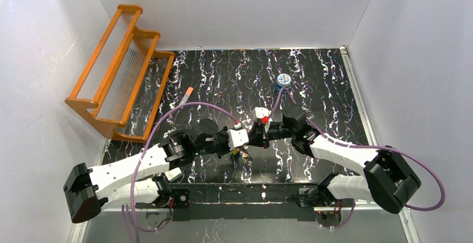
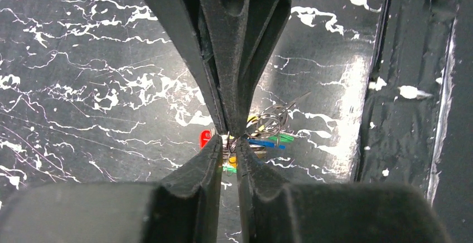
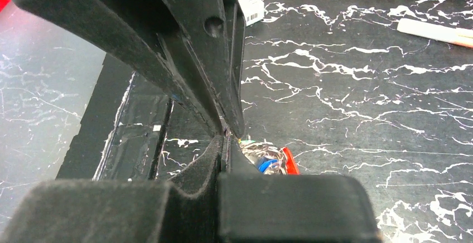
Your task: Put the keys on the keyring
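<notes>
The keys [image 1: 241, 154] hang as one small bunch under the two gripper tips; the red, blue, green and yellow heads and thin wire rings show in the left wrist view [image 2: 266, 141] and the right wrist view [image 3: 270, 158]. My left gripper [image 2: 228, 144] is nearly shut, but opening, not pinching the bunch. My right gripper [image 3: 228, 138] is shut tight, tip to tip against the left one, on a thin part of the bunch. In the top view both grippers meet mid-table, the left [image 1: 248, 141] and the right [image 1: 257, 137]. No cream-white keyring is in view.
A small round blue tin [image 1: 284, 79] stands at the back right. An orange-tipped white tube [image 1: 187, 95] lies at the back left, next to an orange wooden rack [image 1: 120, 70]. A black strip [image 1: 245, 190] runs along the near table edge.
</notes>
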